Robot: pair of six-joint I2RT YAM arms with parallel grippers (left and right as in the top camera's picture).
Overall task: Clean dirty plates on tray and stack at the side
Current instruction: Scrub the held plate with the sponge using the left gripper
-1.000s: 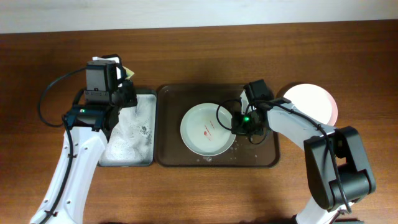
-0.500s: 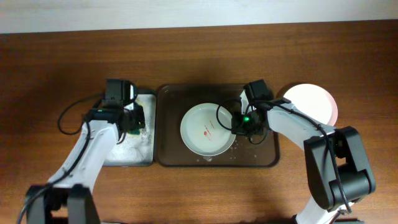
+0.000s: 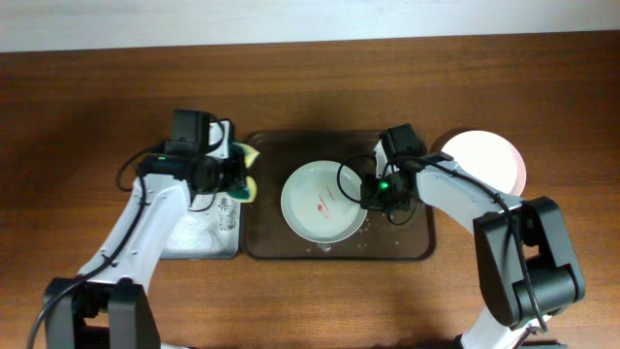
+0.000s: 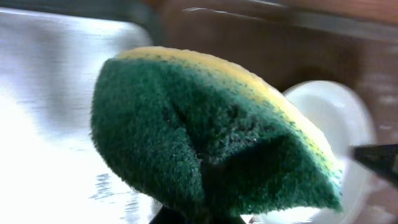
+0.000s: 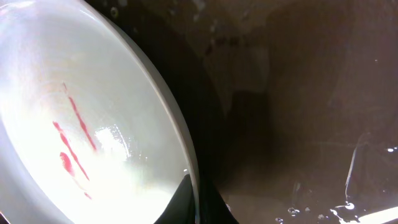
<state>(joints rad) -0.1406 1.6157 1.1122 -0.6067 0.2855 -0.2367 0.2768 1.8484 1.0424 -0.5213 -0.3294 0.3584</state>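
**Ana:** When the left gripper (image 3: 235, 173) hung by the trays, what was in it?

**Ben:** It was pinching a green scouring sponge with a yellow foam back (image 4: 211, 143). The sponge was bent into a fold by the squeeze and filled most of the left wrist view. From overhead it sat over the seam where the smaller rectangular tray of silvery metal (image 3: 203, 255) met the large dark brown rectangular tray (image 3: 263, 228).

**Ana:** Where was the dirty plate?

**Ben:** A round white shallow plate (image 3: 325, 202) lay in the middle of the brown tray, and thin red smears (image 5: 74, 137) crossed its centre. The sponge was near its left rim but apart from it.

**Ana:** And the right gripper (image 3: 371, 194)?

**Ben:** It was at that plate's right rim. In the right wrist view the raised rim ran straight down between the dark fingers, so the gripper was clamped on the edge. Drops of water speckled the tray floor beside it.

**Ana:** Was anything at the side?

**Ben:** Another round white plate (image 3: 489, 155) rested on the brown wooden counter (image 3: 97, 97), just beside the tray's right end and partly hidden by the right arm. I could not tell whether more lay under it.
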